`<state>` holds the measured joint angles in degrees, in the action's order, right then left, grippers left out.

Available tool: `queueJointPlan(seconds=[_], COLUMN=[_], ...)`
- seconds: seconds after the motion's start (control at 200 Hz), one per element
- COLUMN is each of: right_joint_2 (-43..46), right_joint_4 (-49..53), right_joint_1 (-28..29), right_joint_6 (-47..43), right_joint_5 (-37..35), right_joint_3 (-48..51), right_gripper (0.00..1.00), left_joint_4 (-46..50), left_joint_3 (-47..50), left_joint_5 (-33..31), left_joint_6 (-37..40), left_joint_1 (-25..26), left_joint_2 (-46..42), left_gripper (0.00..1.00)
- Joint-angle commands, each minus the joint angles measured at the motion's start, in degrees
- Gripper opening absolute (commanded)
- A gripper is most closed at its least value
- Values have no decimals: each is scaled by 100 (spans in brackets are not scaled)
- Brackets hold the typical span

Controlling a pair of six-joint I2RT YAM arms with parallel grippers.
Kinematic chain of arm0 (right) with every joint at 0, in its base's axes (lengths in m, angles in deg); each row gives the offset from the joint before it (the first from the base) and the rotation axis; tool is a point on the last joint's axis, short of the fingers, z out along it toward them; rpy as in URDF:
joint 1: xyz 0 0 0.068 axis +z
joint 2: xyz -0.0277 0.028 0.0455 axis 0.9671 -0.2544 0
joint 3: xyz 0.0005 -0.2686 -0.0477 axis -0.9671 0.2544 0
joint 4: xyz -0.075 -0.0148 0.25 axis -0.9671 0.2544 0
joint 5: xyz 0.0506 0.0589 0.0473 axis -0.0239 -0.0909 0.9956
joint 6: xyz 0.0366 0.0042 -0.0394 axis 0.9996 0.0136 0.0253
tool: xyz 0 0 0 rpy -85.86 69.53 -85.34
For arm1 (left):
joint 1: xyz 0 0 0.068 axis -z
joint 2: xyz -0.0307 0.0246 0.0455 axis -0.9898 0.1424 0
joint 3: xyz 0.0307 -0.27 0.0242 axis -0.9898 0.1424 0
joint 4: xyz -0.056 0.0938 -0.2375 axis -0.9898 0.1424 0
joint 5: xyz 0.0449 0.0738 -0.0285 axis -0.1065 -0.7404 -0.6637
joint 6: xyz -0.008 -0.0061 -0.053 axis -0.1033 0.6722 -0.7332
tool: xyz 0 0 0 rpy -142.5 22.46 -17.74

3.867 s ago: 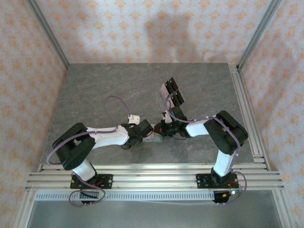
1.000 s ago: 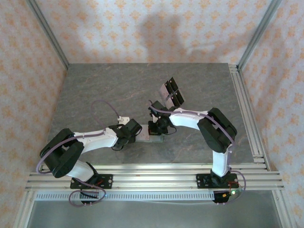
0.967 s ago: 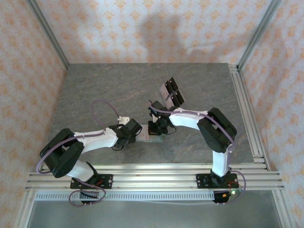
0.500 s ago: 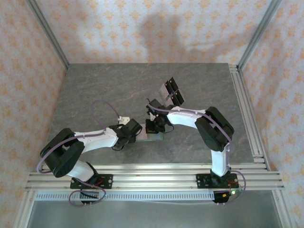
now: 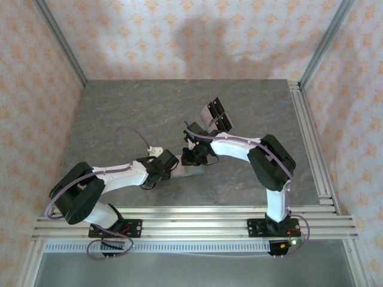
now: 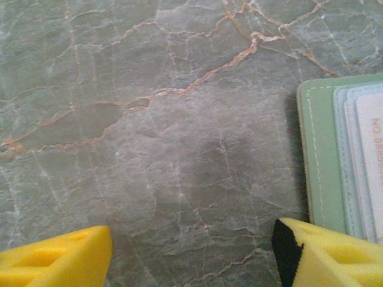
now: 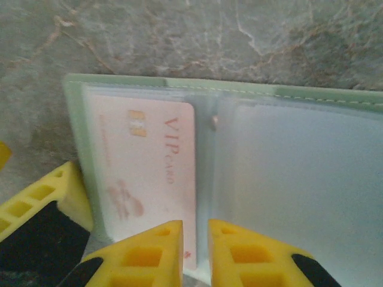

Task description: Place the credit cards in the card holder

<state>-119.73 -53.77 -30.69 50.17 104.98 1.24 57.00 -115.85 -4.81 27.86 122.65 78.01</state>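
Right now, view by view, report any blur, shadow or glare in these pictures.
Top external: a broad soft shadow on the patterned back wall. Left wrist: a dim shadow patch on the grey marbled table. Right wrist: hazy overall, yet "VIP" reads on the pale pink card.

The table top (image 6: 149, 149) looks like matt grey-green stone with rusty veins; the card holder (image 7: 311, 98) is soft, stitched sage leatherette with cloudy clear-plastic sleeves; the pink card (image 7: 149, 173) is smooth; the black cards (image 5: 216, 116) are glossy; the frame rails (image 5: 191, 218) are brushed metal.
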Motion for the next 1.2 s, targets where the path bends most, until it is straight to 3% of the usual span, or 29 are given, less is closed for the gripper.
queueJointPlan(seconds=[0.0, 0.36, 1.196], right_joint_2=[389, -28, -572], right_joint_4=[147, 225, 633], right_joint_1=[-45, -37, 5], right_joint_6=[-72, -183, -531], right_joint_5=[-235, -86, 55], right_joint_3=[84, -97, -644], right_gripper=[17, 5, 3], left_joint_4=[487, 679, 128], left_joint_3=[8, -82, -36], left_joint_5=[-449, -692, -427], left_joint_6=[-231, -289, -214], left_joint_1=[-8, -47, -42], left_joint_2=[-272, -154, 348], left_gripper=[73, 73, 73])
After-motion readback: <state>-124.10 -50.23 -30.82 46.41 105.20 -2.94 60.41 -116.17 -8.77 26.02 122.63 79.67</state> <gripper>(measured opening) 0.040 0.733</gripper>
